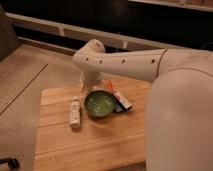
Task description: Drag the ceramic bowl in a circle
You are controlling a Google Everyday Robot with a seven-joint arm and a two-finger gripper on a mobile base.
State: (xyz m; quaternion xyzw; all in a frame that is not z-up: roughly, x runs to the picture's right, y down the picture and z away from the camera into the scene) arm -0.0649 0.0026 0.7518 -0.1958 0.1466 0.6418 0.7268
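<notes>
While the white arm (130,62) is stretched in from the right and bent downward at its rounded joint, the hand (90,87) is held well above the far part of the wooden table (100,145), just behind the far-left edge of the ceramic bowl (101,103). The hand is seen, blurred, below the arm's joint. Its fingers are spread, and nothing is seen to be clasped between them. Whether the bowl's rim is touched by the hand cannot be told.

The ceramic bowl is set upright near the middle of the table, its glossy green inside turned upward and its darker rim fully shown. A white, elongated object (75,114) is laid flat just beside the bowl on its left. A flat packet (120,98), marked with orange, white and blue, is laid against the bowl's right side, slanting toward the table's far edge. The table is surrounded by a pale floor (25,75), and a dark background is seen behind it.
</notes>
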